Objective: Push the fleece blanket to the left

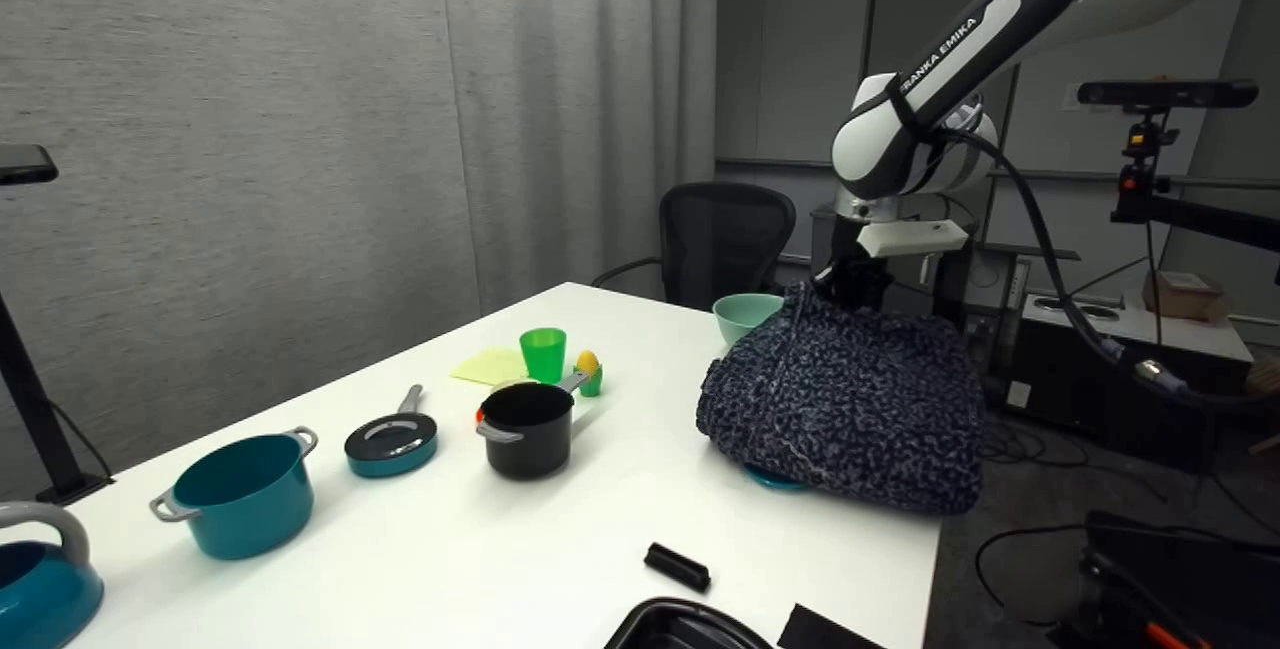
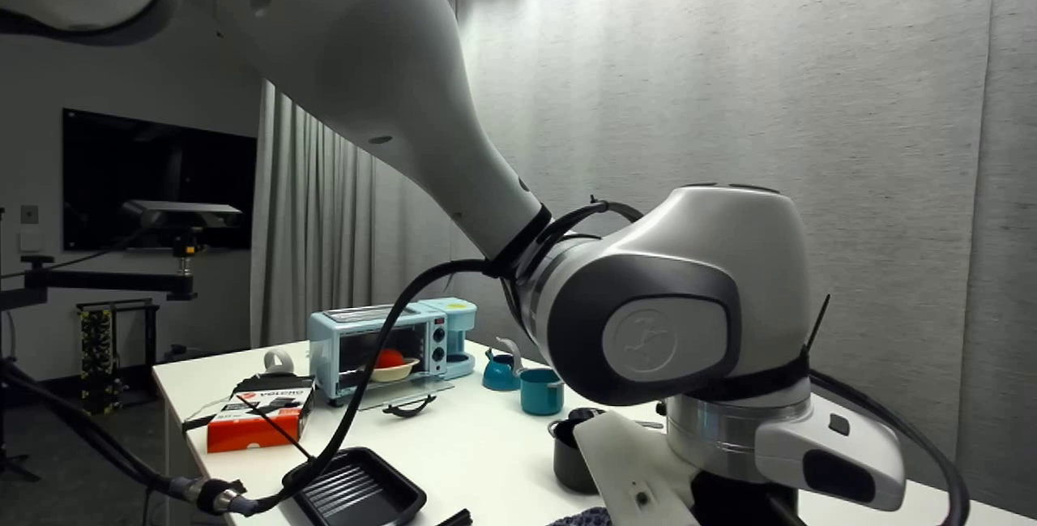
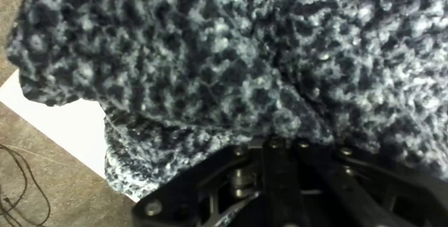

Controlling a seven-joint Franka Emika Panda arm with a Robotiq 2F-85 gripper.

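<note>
The fleece blanket (image 1: 840,409) is dark navy with light flecks. It lies bunched under my gripper (image 1: 850,281) at the right edge of the white table, and its lower part spreads over the tabletop. In the wrist view the blanket (image 3: 168,62) fills most of the picture. There the gripper (image 3: 288,143) has its fingers close together on a fold, with the fingertips sunk in the fabric. In an exterior view only a small piece of the blanket (image 2: 585,518) shows at the bottom, and the arm hides the fingers.
A teal item (image 1: 775,481) peeks from under the blanket. A mint bowl (image 1: 745,317) stands behind it. To its left are a black pot (image 1: 528,434), a green cup (image 1: 543,356) and a teal pot (image 1: 248,499). A black tray (image 2: 360,485) lies near the table edge.
</note>
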